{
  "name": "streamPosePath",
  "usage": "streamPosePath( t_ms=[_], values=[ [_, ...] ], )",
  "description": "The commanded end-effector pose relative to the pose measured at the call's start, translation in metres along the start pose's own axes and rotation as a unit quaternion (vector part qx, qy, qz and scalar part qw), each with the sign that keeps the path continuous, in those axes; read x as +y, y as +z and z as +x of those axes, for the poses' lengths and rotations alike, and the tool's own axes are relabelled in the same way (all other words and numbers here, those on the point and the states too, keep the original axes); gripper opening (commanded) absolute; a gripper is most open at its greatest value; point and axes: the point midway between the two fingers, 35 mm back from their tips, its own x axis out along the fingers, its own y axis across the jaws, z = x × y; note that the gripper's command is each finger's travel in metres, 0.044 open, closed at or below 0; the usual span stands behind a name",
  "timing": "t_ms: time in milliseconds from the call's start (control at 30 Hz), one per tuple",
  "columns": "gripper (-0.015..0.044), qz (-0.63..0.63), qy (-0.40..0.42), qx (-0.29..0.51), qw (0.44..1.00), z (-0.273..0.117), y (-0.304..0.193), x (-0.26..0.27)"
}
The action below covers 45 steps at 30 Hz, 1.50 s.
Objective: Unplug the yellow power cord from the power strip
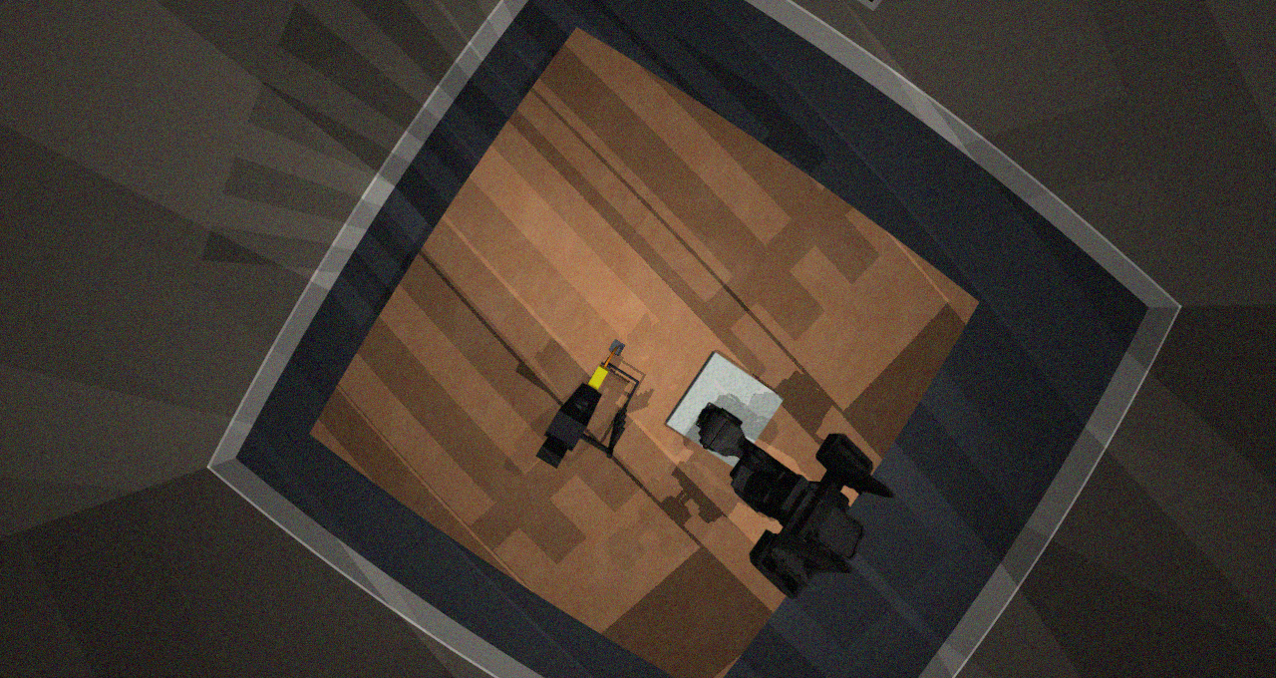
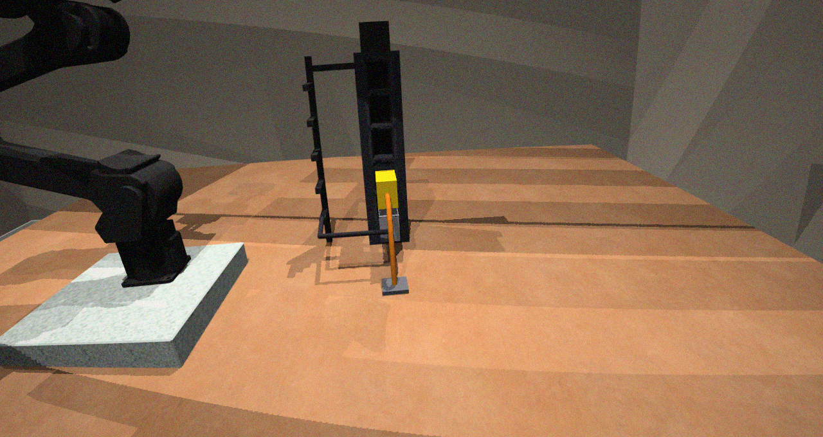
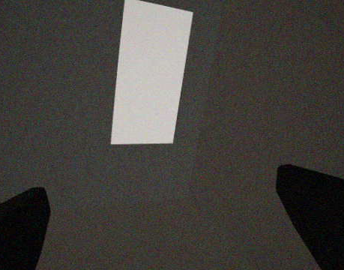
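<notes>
Black power strip (image 2: 382, 141) upright on wooden table (image 2: 575, 296) beside thin black rack (image 2: 317, 152), yellow plug (image 2: 386, 183) seated low in it, orange cord (image 2: 391, 244) hanging to a small grey foot (image 2: 395, 285), end effector (image 3: 167, 235) spread apart, gripping nothing, well apart from plug, facing a dark wall with a pale panel (image 3: 152, 72).

dim grey walls (image 2: 517, 60); wood-plank floor (image 2: 575, 319), striped shadows; pale rectangle (image 3: 152, 72) on grey surface.

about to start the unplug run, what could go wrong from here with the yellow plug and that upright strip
1. The power strip stands tall and narrow on end; a sideways pull on the yellow plug could tip it.
2. The orange cord hangs in front of the plug and could get caught in the grasp.
3. The open tool faces away, seeing only a pale rectangle, so the approach starts blind.
</notes>
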Motion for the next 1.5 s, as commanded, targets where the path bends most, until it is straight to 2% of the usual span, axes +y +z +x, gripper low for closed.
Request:
streamPosePath(
  t_ms=[0, 67, 267, 433, 633, 867, 1067, 1233, 1367, 1467],
  values=[
    [0.0374, 0.001, 0.002, 0.005, 1.000, 0.001, -0.003, 0.001],
    [0.0321, 0.010, 0.013, 0.044, 0.999, 0.006, -0.024, 0.008],
    [0.0164, 0.054, 0.041, 0.225, 0.972, 0.009, -0.122, 0.036],
    [0.0160, 0.091, 0.031, 0.382, 0.919, -0.014, -0.203, 0.050],
    [0.0160, 0.122, -0.022, 0.557, 0.821, -0.067, -0.286, 0.054],
    [0.0160, 0.130, -0.147, 0.731, 0.654, -0.159, -0.352, 0.043],
    [0.0160, 0.093, -0.300, 0.823, 0.474, -0.247, -0.368, 0.022],
    [0.0160, 0.020, -0.450, 0.839, 0.306, -0.313, -0.350, 0.003],
    [0.0160, -0.066, -0.566, 0.803, 0.177, -0.349, -0.320, -0.010],
    [0.0160, -0.101, -0.602, 0.781, 0.136, -0.357, -0.308, -0.013]
  ],
)
